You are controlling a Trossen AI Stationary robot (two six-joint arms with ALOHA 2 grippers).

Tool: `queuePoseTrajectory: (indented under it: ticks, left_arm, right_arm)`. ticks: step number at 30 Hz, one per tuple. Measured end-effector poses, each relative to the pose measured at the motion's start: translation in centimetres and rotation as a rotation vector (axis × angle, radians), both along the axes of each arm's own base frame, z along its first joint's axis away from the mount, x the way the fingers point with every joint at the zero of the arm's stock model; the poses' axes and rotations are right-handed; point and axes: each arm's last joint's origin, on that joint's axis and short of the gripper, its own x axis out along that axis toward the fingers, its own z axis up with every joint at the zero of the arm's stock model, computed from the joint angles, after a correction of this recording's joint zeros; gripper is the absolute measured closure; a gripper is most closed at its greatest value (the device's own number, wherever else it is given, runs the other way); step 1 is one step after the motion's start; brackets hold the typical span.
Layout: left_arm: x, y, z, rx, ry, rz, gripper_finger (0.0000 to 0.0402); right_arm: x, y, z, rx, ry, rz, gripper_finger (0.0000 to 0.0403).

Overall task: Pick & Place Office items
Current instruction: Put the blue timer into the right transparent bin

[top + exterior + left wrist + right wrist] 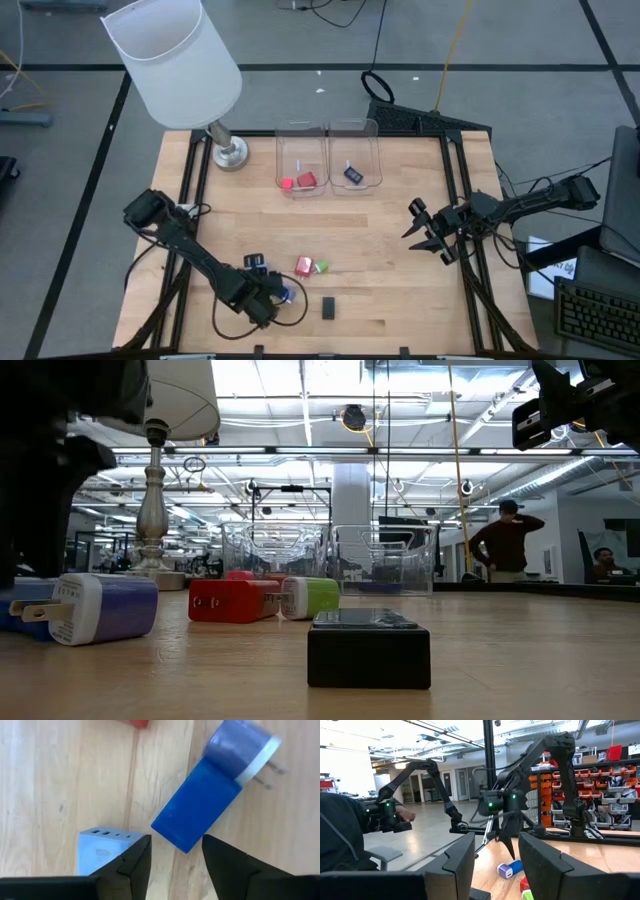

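My left gripper [272,299] is low over the table's near middle and open. In the left wrist view its fingers [135,860] stand on either side of one end of a dark blue block [195,812]. A light blue charger [105,847] and a blue-violet plug with a white face [245,747] lie beside the block. A red piece [303,265], a green piece [321,267] and a black block [328,308] rest flat on the wood. My right gripper [425,230] is open and empty, raised near the right edge.
Two clear bins [302,160] [355,158] stand at the far middle, the left one holding red pieces and the right one a dark blue piece. A white-shaded lamp [175,60] stands at the far left. A person [505,540] stands in the room beyond the table.
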Motion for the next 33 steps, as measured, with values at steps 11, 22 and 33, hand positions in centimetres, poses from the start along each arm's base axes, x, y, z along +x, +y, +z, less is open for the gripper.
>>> queuePoseTrajectory:
  ticks: [11,22,33]
  left_arm:
    - [0.2,0.8,3.2,-0.041,-0.171,0.044,0.0183]
    - [1.5,0.7,3.6,0.017,-0.222,-0.306,0.021]
    - [2.2,1.0,3.7,-0.027,-0.268,-0.211,0.0219]
  right_arm:
    - [0.0,0.0,0.0,0.0,0.001,0.0,0.0259]
    - [0.0,0.0,0.0,0.0,0.001,0.0,0.0259]
    - [0.0,0.0,0.0,0.0,0.001,0.0,0.0259]
